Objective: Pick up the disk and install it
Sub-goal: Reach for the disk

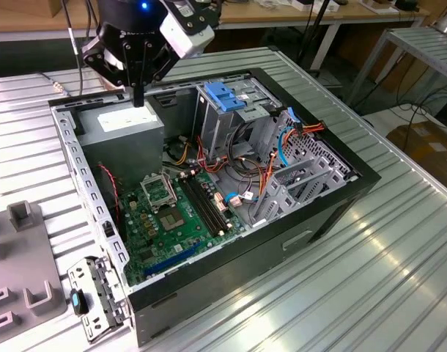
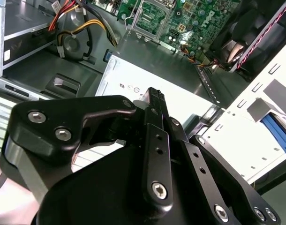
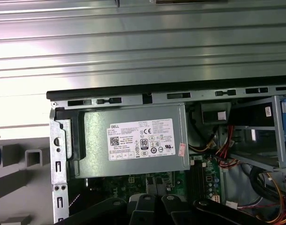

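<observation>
- The claw (image 1: 138, 100) hung just above the power supply (image 1: 124, 125), fingers pressed together, holding nothing.
- Only a blue edge of the disk (image 2: 279, 133) showed, at a grey holder (image 3: 34, 152) on the surface (image 1: 341, 293).
- It lay outside the computer case (image 1: 311, 220), beyond the wall beside the power supply, apart from the claw.
</observation>
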`<control>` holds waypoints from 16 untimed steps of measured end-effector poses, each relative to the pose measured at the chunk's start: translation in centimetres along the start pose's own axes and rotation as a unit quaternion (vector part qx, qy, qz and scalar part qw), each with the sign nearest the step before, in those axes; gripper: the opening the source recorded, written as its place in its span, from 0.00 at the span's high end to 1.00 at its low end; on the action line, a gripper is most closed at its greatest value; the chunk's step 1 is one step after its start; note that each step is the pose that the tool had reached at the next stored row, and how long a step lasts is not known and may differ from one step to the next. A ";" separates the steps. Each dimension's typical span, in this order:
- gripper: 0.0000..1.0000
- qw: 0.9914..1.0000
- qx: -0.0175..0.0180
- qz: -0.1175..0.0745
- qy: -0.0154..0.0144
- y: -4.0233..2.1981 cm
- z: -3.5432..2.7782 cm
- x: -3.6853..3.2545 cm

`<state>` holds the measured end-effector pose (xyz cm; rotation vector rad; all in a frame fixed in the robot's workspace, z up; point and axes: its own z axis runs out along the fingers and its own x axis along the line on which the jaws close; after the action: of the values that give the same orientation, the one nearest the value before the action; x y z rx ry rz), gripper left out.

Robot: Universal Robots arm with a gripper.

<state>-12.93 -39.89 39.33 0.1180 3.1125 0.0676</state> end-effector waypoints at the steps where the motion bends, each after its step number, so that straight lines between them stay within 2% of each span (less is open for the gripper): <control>1: 0.89 1.000 0.000 0.000 0.000 0.00 0.00 0.03; 16: 0.89 1.000 0.000 0.000 0.000 -0.05 -0.02 0.67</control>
<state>-13.60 -39.89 39.33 0.1180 3.1125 0.0677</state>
